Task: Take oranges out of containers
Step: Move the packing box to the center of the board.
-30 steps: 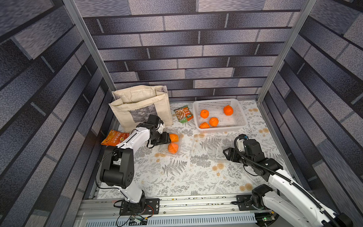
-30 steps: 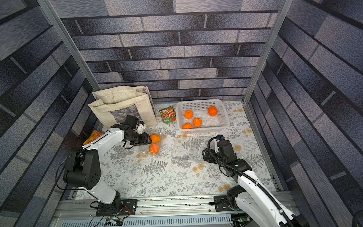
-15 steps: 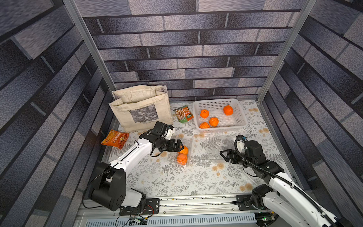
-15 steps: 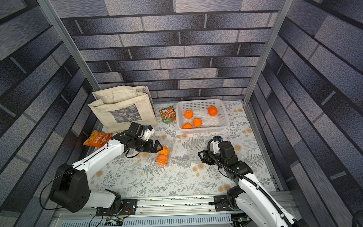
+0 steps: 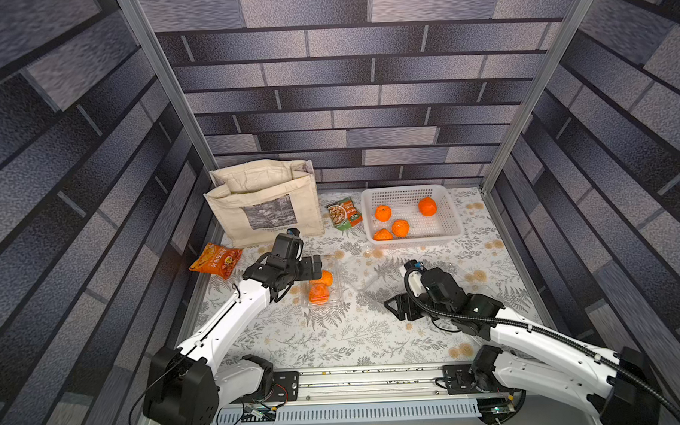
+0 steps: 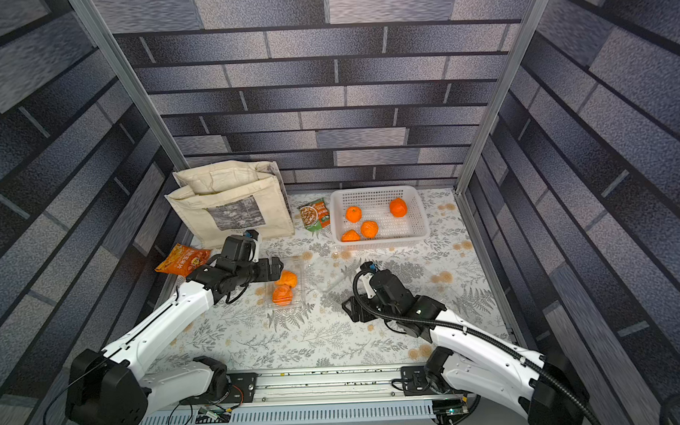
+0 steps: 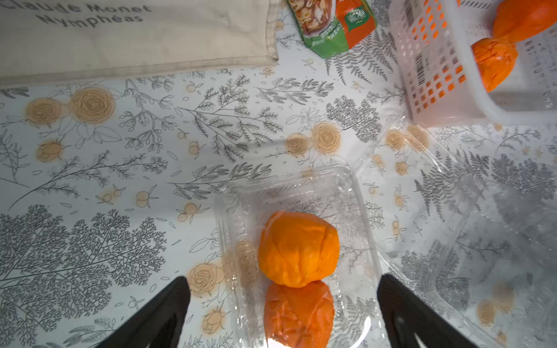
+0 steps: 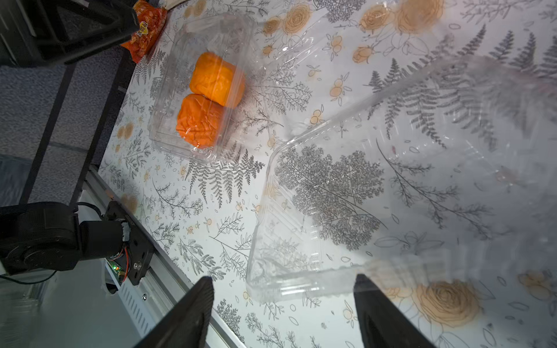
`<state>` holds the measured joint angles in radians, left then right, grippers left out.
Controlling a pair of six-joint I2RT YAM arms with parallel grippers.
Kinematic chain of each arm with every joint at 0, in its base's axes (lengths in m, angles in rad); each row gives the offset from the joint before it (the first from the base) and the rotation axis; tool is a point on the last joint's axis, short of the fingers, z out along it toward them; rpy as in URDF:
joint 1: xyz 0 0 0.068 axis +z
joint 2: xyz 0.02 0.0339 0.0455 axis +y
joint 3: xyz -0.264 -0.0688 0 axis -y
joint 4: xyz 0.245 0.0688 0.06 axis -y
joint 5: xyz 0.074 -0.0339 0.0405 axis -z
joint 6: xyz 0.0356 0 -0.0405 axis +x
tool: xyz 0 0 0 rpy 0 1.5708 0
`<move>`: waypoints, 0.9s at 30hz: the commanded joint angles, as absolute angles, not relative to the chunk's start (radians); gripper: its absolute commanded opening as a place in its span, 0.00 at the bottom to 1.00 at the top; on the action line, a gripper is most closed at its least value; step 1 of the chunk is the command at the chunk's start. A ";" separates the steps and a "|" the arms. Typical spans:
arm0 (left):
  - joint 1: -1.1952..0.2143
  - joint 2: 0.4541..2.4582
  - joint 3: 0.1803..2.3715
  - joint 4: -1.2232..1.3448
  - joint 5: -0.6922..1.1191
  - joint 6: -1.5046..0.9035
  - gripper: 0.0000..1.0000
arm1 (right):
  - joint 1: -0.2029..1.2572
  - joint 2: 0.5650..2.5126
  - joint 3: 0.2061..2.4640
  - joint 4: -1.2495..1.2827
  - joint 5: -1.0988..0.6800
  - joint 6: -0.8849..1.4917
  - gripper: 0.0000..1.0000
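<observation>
Clear container (image 5: 335, 295), on floral surface (image 5: 335, 338): held two oranges (image 7: 298, 250), touching each other. Left gripper (image 5: 316, 265) hung over it, jaws wide apart, nothing gripped. Right gripper (image 8: 282, 278): jaws stood apart beside an empty container (image 8: 316, 195); contact possibly none. Four oranges (image 5: 400, 227) lay in white basket (image 5: 404, 195).

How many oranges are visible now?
6. Four oranges lie in the white basket; two more sit in the clear container by the left gripper. The cloth bag may hide others.
</observation>
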<state>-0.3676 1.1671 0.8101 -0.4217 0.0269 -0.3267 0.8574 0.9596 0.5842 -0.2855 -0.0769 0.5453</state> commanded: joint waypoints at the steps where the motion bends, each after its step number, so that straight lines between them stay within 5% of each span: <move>1: -0.351 1.111 0.766 -0.329 -0.021 -0.350 1.00 | 0.887 1.017 0.654 -0.240 0.026 0.535 0.76; 9: -0.302 1.143 0.758 -0.383 -0.018 -0.380 1.00 | 0.892 1.161 0.731 -0.200 0.049 0.563 0.76; 21: -0.312 1.099 0.651 -0.376 0.045 -0.432 1.00 | 0.889 0.833 0.782 -0.644 0.517 0.626 0.76; 27: -0.387 1.114 0.606 -0.277 0.075 -0.482 1.00 | 0.889 0.897 0.778 -0.552 0.414 0.604 0.76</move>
